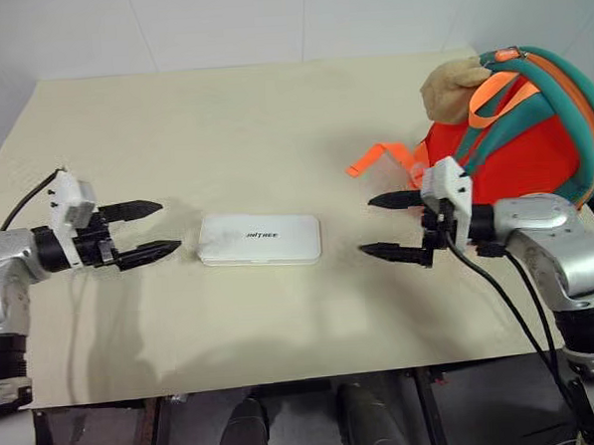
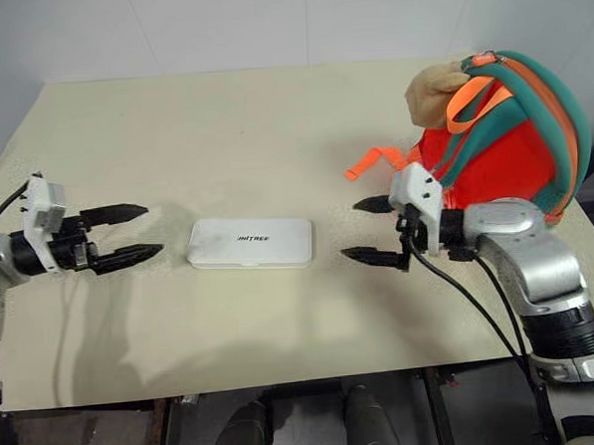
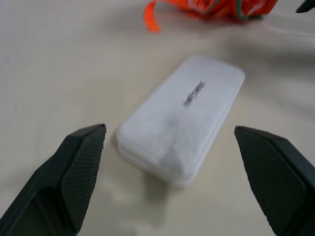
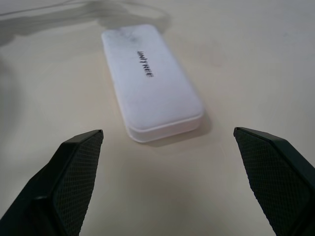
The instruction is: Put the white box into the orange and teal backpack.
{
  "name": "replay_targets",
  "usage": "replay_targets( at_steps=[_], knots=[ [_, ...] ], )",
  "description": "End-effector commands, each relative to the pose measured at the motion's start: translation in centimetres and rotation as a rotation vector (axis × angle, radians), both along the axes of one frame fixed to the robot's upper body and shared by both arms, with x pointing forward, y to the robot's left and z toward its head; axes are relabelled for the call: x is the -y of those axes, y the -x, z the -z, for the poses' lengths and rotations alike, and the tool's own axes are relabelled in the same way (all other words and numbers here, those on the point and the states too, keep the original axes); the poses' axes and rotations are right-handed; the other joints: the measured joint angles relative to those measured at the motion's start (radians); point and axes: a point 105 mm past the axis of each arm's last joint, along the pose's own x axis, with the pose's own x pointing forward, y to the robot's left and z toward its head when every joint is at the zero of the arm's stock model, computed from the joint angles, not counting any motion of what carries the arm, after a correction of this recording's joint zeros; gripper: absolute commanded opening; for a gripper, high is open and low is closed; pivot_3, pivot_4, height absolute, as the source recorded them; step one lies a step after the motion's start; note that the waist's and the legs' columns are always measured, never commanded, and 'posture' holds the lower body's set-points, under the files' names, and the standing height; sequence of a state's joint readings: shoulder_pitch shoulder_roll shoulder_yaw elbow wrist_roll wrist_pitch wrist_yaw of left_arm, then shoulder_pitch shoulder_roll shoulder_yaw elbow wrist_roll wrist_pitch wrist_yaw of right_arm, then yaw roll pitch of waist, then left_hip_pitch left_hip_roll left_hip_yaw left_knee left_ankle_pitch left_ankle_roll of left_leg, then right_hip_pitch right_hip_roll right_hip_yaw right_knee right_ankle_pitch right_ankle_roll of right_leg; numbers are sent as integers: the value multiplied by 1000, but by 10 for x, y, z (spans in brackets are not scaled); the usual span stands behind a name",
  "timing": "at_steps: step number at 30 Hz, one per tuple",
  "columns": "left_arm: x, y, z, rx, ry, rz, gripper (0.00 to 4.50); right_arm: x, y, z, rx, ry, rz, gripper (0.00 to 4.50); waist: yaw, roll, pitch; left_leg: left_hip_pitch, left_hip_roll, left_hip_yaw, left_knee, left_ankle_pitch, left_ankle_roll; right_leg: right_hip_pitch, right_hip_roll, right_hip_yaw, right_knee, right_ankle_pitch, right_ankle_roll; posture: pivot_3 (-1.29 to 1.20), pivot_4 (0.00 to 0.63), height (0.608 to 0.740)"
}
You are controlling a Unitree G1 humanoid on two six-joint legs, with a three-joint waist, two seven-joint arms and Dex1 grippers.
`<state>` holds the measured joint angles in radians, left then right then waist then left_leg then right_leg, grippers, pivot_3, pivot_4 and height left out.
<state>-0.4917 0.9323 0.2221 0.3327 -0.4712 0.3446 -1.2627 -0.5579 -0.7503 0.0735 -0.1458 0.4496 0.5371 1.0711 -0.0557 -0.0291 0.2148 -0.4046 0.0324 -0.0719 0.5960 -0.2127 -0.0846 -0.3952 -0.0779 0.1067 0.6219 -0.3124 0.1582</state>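
Left eye view shows the white box [image 1: 259,239] flat mid-frame on the worktop [image 1: 242,126], my left gripper [image 1: 143,231] and right gripper [image 1: 389,226] spread wide at its ends to clamp it lengthwise, orange and teal backpack [image 1: 526,131] waiting upper right.

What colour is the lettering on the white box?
Dark, near black, on the white box; clearest in the right wrist view.

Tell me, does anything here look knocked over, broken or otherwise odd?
Nothing stands out. The white box lies flat and intact on the table, between the open left gripper and open right gripper. The orange and teal backpack sits at the table's right edge.
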Motion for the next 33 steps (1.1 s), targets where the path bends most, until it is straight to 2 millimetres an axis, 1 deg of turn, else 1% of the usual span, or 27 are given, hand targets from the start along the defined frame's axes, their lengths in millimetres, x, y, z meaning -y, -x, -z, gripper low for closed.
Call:
replay_targets(
  at_steps=[1, 3, 5, 8, 10, 15, 17, 20, 24, 29, 33],
  knots=[
    [-11, -3, 14, -198, -8, -46, 4481, -16, -5, 4, -99, 5, -1, 4500, -2, 0, 0, 0, 0, 0, 0, 0, 0, -1, 0, 0, 1, 0, 0, 0, 150, 740],
    [-8, -5, 24, -302, -5, -31, 4481, -24, -11, 9, -158, 0, 19, 4500, -1, 0, 0, 0, 0, 0, 0, 0, 0, -1, 0, 0, 1, 0, 0, 0, 150, 740],
    [-8, -9, 31, -346, -18, -35, 4481, -31, -15, 13, -174, 5, 25, 4500, 0, 0, 0, -1, 0, 0, 0, 0, 0, -2, 0, 0, 2, 0, 0, 0, 150, 740],
    [-9, -27, 45, -371, -71, -117, 4481, -43, -21, 21, -207, 11, 28, 4500, 3, 0, 0, -1, 0, 0, 0, 0, 0, -2, 0, -1, 2, 0, 0, 0, 150, 740],
    [-6, -36, 50, -378, -74, -139, 4481, -49, -24, 26, -222, 13, 27, 4500, 4, 0, 0, -1, 0, 0, 0, 0, 0, -2, 0, -1, 2, 0, 0, 0, 150, 740],
    [13, -45, 55, -443, -14, -105, 4481, -54, -30, 37, -248, 31, 46, 4500, 3, 0, 0, -2, 0, 0, 0, 0, 0, -2, 0, -1, 3, -1, 1, 0, 150, 740],
    [21, -46, 55, -490, 34, -86, 4481, -57, -30, 38, -256, 32, 46, 4500, 3, 0, 0, -2, 0, 0, 0, 0, 0, -2, 0, -1, 4, -1, 1, 0, 150, 740],
    [28, -45, 53, -553, 101, -69, 4481, -60, -29, 38, -260, 28, 39, 4500, 2, 0, 0, -2, 0, 0, 1, 0, 0, -2, 0, -1, 5, -1, 1, 0, 150, 740],
    [33, -44, 53, -645, 177, -76, 4481, -63, -28, 37, -259, 20, 33, 4500, 0, 0, 0, -2, 0, -1, 1, 0, 0, -2, 0, -1, 5, -1, 1, 0, 150, 740],
    [36, -47, 54, -675, 239, -97, 4481, -64, -27, 35, -254, 10, 29, 4500, 0, 0, 0, -1, 0, -1, 1, 0, 0, -2, 0, -1, 5, -1, 1, 0, 150, 740],
    [42, -49, 55, -694, 282, -85, 4481, -64, -26, 34, -247, 7, 23, 4500, 0, 0, 0, -1, 0, -1, 2, 0, 0, -2, 0, -1, 6, -1, 1, 0, 150, 740]
  ],
)
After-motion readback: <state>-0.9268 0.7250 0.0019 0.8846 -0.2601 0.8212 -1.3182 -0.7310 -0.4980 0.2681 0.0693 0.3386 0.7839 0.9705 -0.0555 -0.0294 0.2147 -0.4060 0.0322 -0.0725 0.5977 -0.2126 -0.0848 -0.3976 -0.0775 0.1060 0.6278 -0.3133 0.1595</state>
